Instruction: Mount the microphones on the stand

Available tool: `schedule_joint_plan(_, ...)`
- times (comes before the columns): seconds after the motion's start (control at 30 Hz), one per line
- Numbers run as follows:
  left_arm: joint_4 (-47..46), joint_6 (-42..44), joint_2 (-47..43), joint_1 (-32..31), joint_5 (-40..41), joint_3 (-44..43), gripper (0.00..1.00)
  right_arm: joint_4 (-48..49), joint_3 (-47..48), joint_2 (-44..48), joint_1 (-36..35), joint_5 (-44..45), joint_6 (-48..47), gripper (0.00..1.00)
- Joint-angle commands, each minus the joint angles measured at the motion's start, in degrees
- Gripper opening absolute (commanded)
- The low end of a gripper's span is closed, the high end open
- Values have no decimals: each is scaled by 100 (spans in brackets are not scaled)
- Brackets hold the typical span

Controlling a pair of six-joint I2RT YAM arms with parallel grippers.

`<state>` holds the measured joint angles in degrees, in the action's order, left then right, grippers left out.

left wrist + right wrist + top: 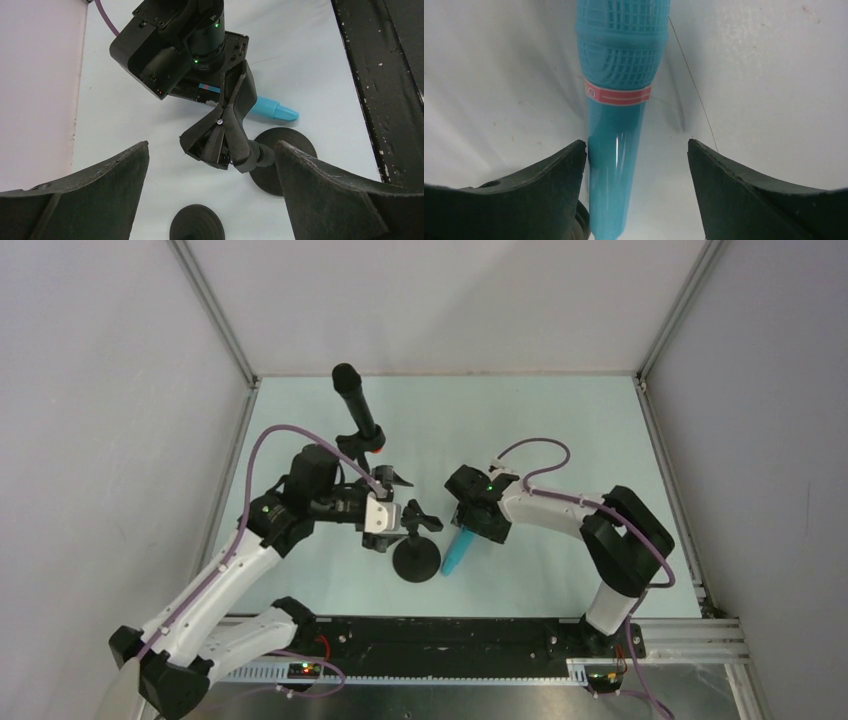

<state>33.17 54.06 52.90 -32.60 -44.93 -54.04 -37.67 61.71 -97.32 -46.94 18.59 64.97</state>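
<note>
The black microphone [356, 408] with the orange-red end cap stands tilted, its lower end at a black clip [388, 476] behind my left gripper. The turquoise microphone [460, 548] lies on the table beside the stand's round base [416, 560]. That stand's spring clip [422, 520] is empty; it also shows in the left wrist view [225, 135]. My left gripper [392, 520] is open and empty, its jaws wide, facing the clip [211, 145]. My right gripper [470, 525] is open and straddles the turquoise microphone [616, 125], which lies close to the left finger [549, 185].
A second round black base [196, 225] sits on the table below my left gripper. The right arm's wrist [190, 45] hangs just beyond the clip, over the turquoise microphone [272, 109]. A black rail [450, 645] runs along the near table edge. Metal frame posts stand at the far corners.
</note>
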Motion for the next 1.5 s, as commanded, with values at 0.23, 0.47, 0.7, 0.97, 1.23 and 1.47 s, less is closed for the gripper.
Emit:
schedule_joint_plan(0.23,66,364,613,63,-146,-455,100,545,50,-327,249,569,-74,36)
schedule_joint_plan(0.47,274,367,926,54,-272,-698,100,765,51,314,277,1252,-1012,0)
schedule_joint_plan(0.7,538,149,839,48,-362,-575,100,1696,50,1563,-147,2255,-3159,0)
schedule_joint_plan(0.97,557,78,855,-2,-474,-481,99,2795,-309,3244,-190,1426,-4336,0)
schedule_joint_plan(1.23,569,-12,1201,-160,-573,-794,93,2498,-366,3735,-663,1217,-4667,0)
schedule_joint_plan(1.47,750,-101,1100,-229,-424,-792,80,3654,-836,4485,-1185,1342,-5483,0)
